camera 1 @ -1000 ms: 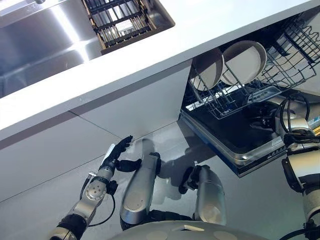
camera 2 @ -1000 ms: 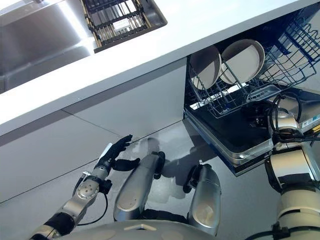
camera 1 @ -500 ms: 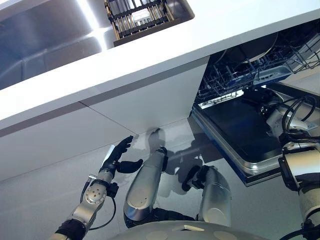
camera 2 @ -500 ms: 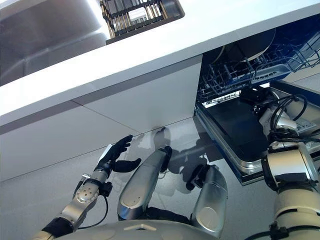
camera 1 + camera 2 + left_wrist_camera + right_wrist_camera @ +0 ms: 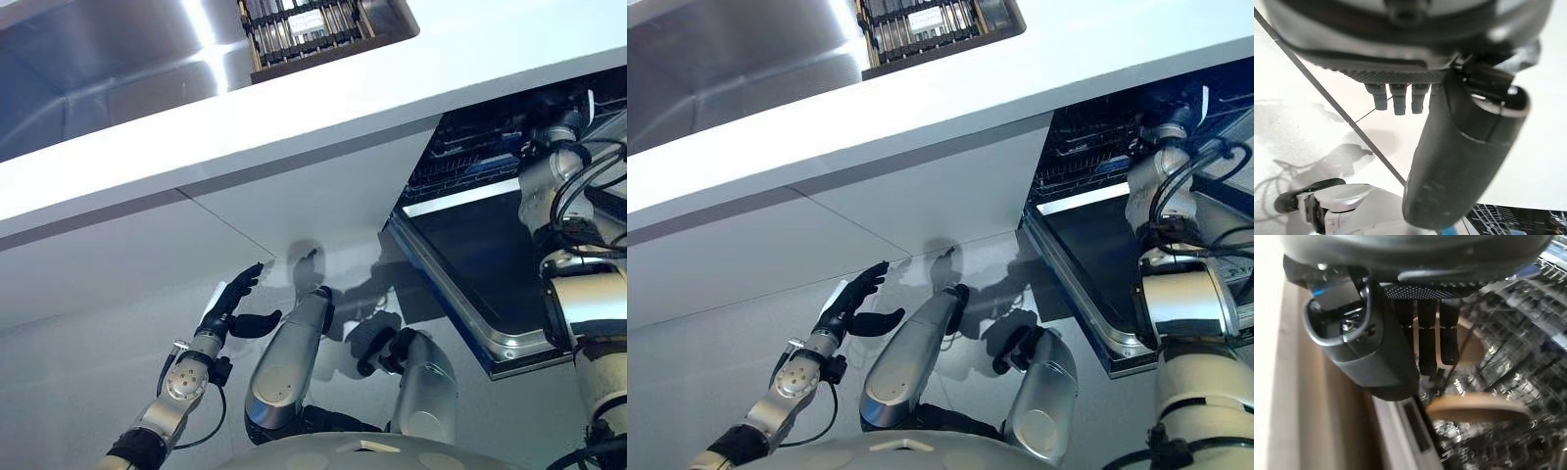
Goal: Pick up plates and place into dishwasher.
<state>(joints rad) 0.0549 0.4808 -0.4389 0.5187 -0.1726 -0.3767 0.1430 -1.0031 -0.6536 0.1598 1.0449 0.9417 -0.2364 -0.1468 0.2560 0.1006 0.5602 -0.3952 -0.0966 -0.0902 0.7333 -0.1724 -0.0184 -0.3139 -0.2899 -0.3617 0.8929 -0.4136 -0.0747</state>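
Your plates (image 5: 1476, 407) stand on edge in the rack (image 5: 1518, 357), inside the dishwasher under the counter (image 5: 323, 103), so the wires keep them upright and apart. Your right hand (image 5: 1430, 335) reaches in toward them with straight fingers, holding nothing; judging by that, it is there to push the rack home. The door (image 5: 470, 264) lies open and flat below the arm. Your left hand (image 5: 227, 308) hangs low by the cabinet (image 5: 313, 196), fingers relaxed and empty.
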